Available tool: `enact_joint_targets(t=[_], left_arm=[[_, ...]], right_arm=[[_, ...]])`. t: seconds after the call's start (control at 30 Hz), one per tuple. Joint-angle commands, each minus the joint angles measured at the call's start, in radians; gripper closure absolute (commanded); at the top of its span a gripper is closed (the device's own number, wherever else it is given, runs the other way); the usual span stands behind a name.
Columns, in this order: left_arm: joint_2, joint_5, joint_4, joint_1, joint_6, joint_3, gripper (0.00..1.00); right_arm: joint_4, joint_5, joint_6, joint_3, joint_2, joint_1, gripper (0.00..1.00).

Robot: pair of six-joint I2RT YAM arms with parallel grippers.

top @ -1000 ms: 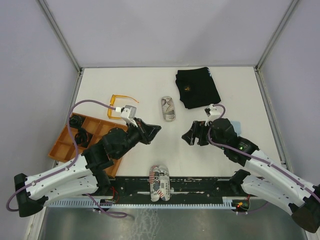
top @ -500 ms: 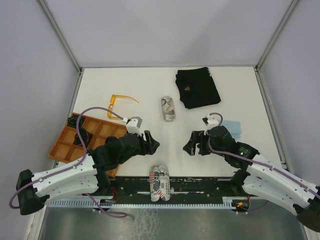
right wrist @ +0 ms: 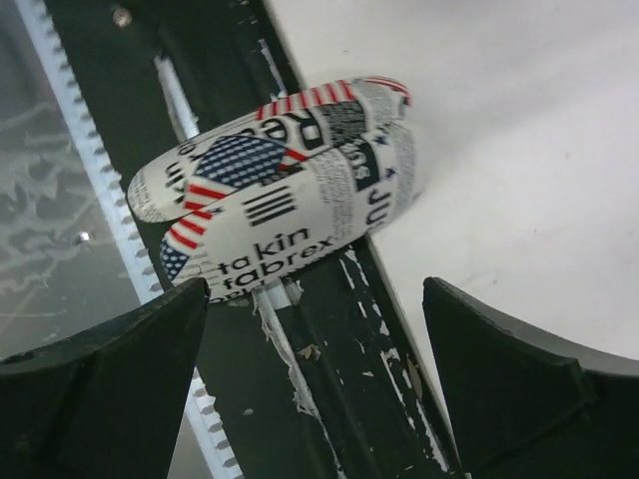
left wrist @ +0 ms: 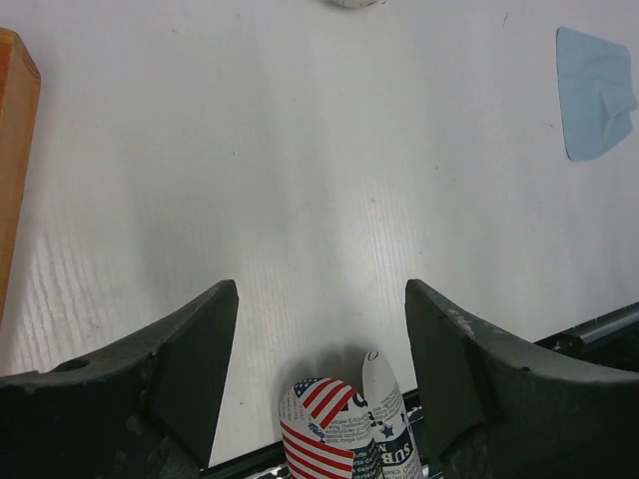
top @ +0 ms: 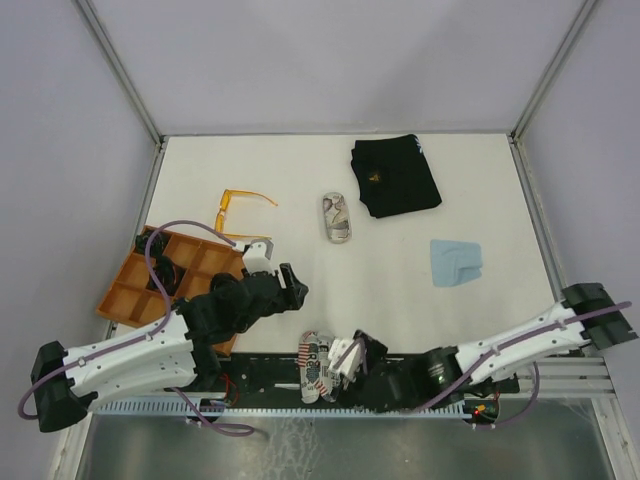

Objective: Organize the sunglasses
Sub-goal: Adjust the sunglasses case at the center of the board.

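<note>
Two pincers, top view: the left pincer (top: pixel 290 283) is hovering beside the orange tray (top: pixel 122 297). The right pincer (top: pixel 350 358) is lying low at the desk's near edge, by the flag-print case (top: pixel 318 368).
Orange sunglasses (top: pixel 224 208): lying on the desk (top: pixel 300 170) near its left edge, outside the tray, so the sorting looks barely begun.
White sunglasses: not showing clearly. The dark items in the tray are too small to tell.
Left wrist view: jaws are standing wide, holding nothing, with the case below.
Right wrist view: jaws are gaping wide before the case, gripping nothing.
</note>
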Motion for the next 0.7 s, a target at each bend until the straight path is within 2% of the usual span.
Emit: enact_joint_targets(t=[0.0, 0.17, 0.33, 0.67], left_arm=[[-0.044, -0.061, -0.001, 0.004, -0.055, -0.013, 0.25], [-0.068, -0.068, -0.007, 0.004, -0.047, -0.008, 0.25], [-0.077, -0.064, 0.0, 0.009, -0.037, -0.009, 0.25], [-0.101, -0.047, 0.021, 0.008, -0.042, -0.042, 0.25]], right_arm=[[0.076, 0.369, -0.166, 0.126, 0.219, 0.196, 0.02], [0.038, 0.429, -0.151, 0.228, 0.409, 0.252, 0.01], [0.066, 0.415, -0.115, 0.239, 0.437, 0.253, 0.01], [-0.039, 0.371, -0.043, 0.317, 0.577, 0.238, 0.01]])
